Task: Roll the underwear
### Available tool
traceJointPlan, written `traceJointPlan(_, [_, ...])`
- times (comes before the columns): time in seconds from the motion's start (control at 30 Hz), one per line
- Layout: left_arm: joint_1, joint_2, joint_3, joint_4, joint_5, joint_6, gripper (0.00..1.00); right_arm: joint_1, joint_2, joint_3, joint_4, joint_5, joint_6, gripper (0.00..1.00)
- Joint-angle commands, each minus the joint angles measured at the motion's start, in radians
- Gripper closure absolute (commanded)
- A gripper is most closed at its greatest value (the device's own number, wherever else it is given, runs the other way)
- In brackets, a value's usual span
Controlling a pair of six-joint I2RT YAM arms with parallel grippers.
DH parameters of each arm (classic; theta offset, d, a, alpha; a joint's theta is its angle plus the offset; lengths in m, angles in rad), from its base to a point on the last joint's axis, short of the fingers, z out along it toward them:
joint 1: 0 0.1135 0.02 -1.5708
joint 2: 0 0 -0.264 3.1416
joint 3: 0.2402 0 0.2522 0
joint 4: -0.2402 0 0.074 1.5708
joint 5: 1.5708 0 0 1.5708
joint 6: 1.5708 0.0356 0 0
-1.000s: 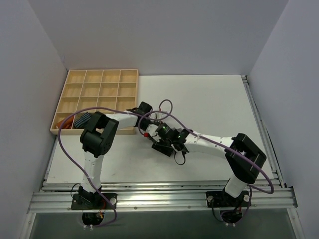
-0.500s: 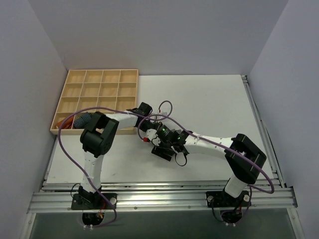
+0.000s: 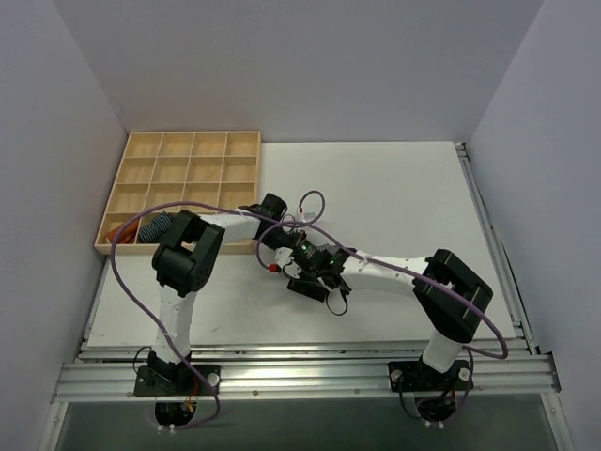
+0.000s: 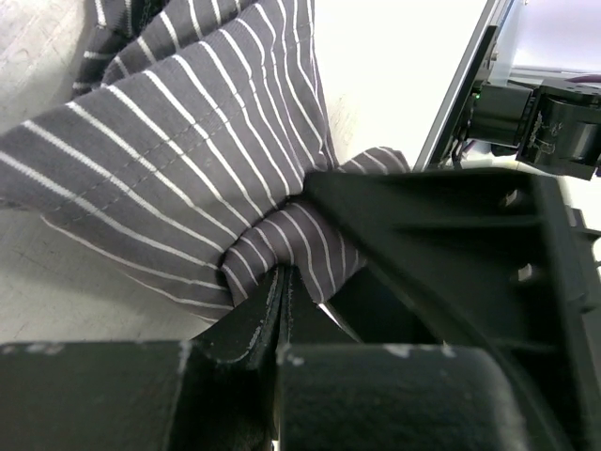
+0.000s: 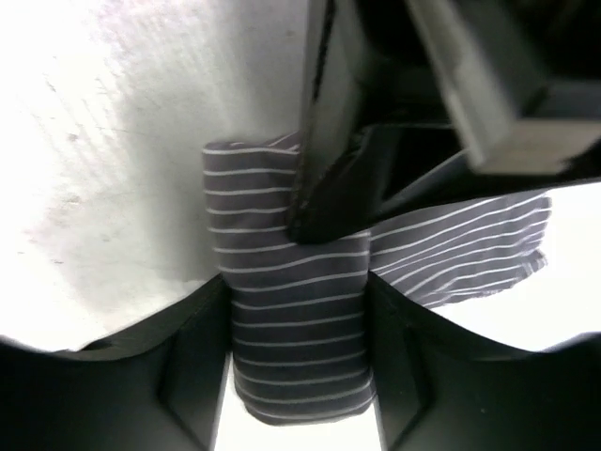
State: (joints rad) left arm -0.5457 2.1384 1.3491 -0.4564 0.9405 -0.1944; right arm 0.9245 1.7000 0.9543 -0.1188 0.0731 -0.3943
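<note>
The underwear is dark grey cloth with thin white stripes, lying on the white table. My left gripper is shut, pinching a bunched fold of it between its tips. In the right wrist view one end of the underwear is a rolled-up tube. My right gripper straddles that tube, one finger against each side. The left finger presses down on the cloth just beyond. From above, the left gripper and right gripper meet mid-table and hide the garment.
A wooden tray with several compartments stands at the back left. A dark striped roll sits in its near row, second compartment from the left. The right arm's body is close beside the left gripper. Purple cables loop over both arms.
The right arm has slid a little to the left, closer to the left gripper, and its jaws have narrowed onto the rolled cloth. The left gripper stays shut in place.
</note>
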Motion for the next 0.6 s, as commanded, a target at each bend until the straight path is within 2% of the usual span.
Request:
traceJointPlan(0.0, [0.006,0.055,-0.030,-0.088,-0.137,0.056,0.97,0.008,0.021,0.000,-0.038,-0.007,-0.009,0.54])
traceJointPlan(0.03, [0.012,0.037,-0.028,-0.088,-0.125,0.047,0.97,0.008,0.023,-0.002,-0.042,-0.036,-0.002,0.59])
traceJointPlan(0.07, [0.030,0.026,-0.021,-0.082,-0.124,0.026,0.95,0.010,0.021,-0.002,-0.047,-0.057,0.008,0.69])
traceJointPlan(0.17, [0.090,-0.031,-0.004,-0.074,-0.144,-0.028,0.91,-0.004,0.012,0.003,-0.053,-0.158,0.078,0.84])
traceJointPlan(0.3, [0.157,-0.078,0.034,-0.065,-0.132,-0.069,0.78,-0.013,-0.010,-0.019,0.013,-0.284,0.184,0.90])
traceJointPlan(0.47, [0.174,-0.095,0.122,-0.151,-0.169,-0.037,0.77,-0.050,0.033,0.003,0.013,-0.358,0.264,0.90])
traceJointPlan(0.57, [0.190,-0.135,0.121,-0.156,-0.256,-0.043,0.77,-0.108,0.067,0.027,-0.008,-0.438,0.285,0.90])
